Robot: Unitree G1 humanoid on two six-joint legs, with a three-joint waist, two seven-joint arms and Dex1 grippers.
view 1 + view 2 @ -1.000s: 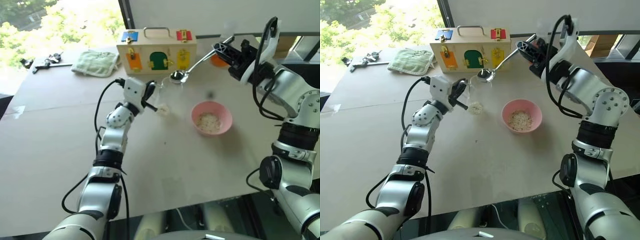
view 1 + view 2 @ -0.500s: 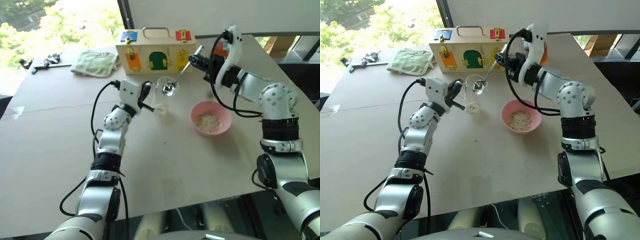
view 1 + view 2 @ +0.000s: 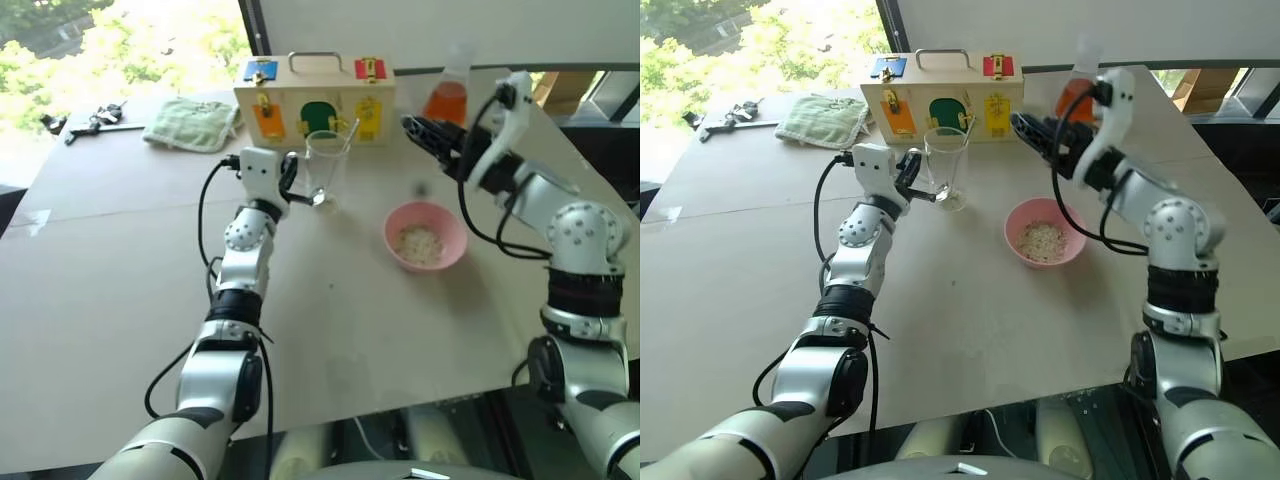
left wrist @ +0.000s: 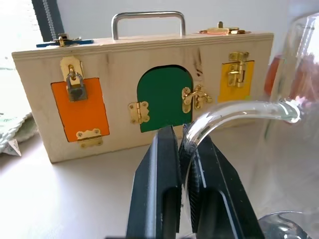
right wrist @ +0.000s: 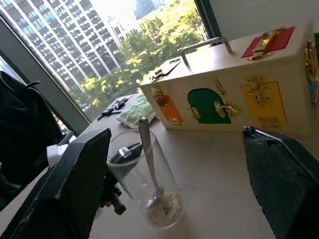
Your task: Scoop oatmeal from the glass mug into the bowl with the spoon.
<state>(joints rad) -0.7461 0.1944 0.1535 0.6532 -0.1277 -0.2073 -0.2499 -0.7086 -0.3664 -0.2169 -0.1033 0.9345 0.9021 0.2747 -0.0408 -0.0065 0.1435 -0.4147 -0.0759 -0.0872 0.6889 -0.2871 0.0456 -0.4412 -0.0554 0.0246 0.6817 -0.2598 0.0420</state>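
Just one glass mug (image 3: 946, 168), one spoon (image 5: 149, 162), one bowl (image 3: 1043, 231)

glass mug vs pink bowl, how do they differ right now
The glass mug is tall, clear and upright with the spoon standing in it; the pink bowl is low, wide and opaque. The left gripper clamps the mug's handle; nothing holds the bowl. Both hold oatmeal.

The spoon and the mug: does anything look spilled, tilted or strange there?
Nothing looks spilled. The spoon stands leaning inside the glass mug, its bowl in the oatmeal, with no gripper on it. The right gripper is open well off to the right of the mug. The left gripper is shut on the mug's handle; the mug stands upright.
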